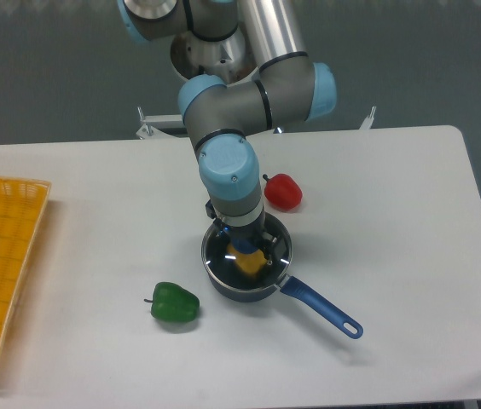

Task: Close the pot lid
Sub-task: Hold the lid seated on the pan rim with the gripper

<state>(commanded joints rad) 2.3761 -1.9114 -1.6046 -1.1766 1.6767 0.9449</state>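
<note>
Fixed camera: lid [223,256] seated on saucepan [245,288], mid-worktop [394,213]; tool [245,244] at blue knob [242,247], jaw spread not discernible. Closing apparently done; next, release and straight lift.

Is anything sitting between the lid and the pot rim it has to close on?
Nothing visible does. The lid already lies over the pot, with the end effector right above its centre; something yellow shows through the glass, inside the pot.
</note>
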